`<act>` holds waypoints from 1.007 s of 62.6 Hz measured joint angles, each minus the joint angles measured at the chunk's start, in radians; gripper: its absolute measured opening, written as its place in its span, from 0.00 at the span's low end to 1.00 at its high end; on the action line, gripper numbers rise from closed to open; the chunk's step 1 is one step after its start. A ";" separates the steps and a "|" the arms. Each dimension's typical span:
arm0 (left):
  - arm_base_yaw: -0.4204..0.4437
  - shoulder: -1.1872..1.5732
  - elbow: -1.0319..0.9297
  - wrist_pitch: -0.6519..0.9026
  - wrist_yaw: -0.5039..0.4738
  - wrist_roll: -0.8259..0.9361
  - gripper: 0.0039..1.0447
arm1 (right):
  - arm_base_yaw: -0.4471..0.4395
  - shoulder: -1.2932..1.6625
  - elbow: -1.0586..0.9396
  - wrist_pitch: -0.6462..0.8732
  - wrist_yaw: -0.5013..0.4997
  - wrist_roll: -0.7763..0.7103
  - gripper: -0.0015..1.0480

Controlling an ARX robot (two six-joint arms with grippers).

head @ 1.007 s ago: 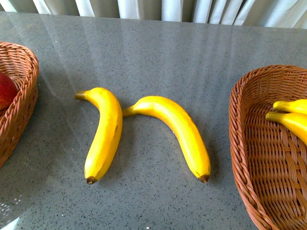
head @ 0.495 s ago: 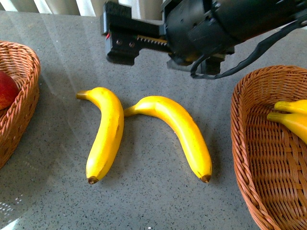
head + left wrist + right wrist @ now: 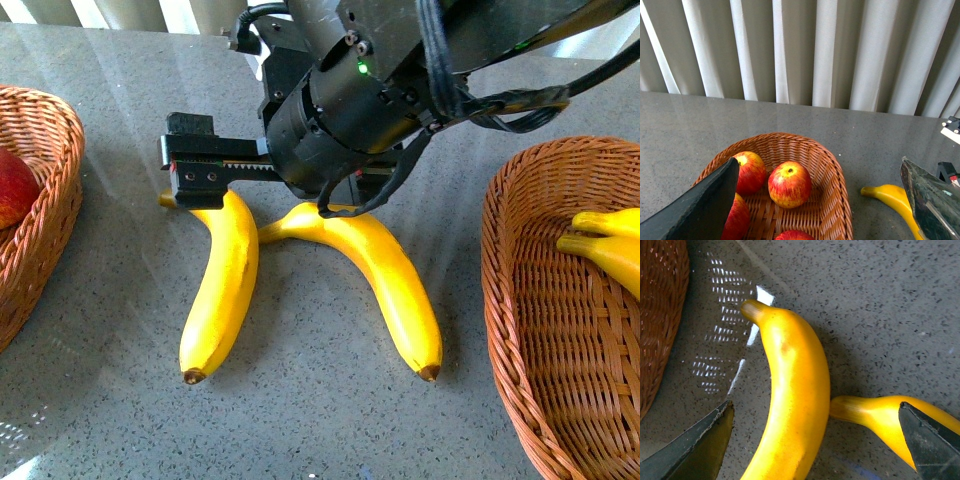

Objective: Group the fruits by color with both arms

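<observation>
Closest to us, the grey speckled table (image 3: 320,430) shines glossy, and on it sit the brown tips of two smooth, curved yellow fruits. The left-hand banana (image 3: 220,290) and the right-hand banana (image 3: 390,285) fan apart toward us and meet at their far ends, the second one's stem touching the first one's side.

Right over that meeting point hangs the right gripper (image 3: 816,407), black and boxy, covering part of the left-hand banana's stem end in our front view. Its jaws are spread wide. From its wrist we see the left-hand banana lying between them, clear of both fingers (image 3: 695,450).

Out to the sides we have woven wicker. The right basket (image 3: 520,330) holds two more bananas (image 3: 605,250), and the left basket (image 3: 50,200) holds round red apples (image 3: 789,184) streaked with yellow.

The left gripper (image 3: 820,162) hovers back from that basket, jaws parted wide, with the apples showing between them. Farthest back, a pale pleated curtain (image 3: 840,50) closes the scene.
</observation>
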 joint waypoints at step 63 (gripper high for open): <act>0.000 0.000 0.000 0.000 0.000 0.000 0.91 | 0.057 0.155 0.173 -0.108 0.041 -0.087 0.91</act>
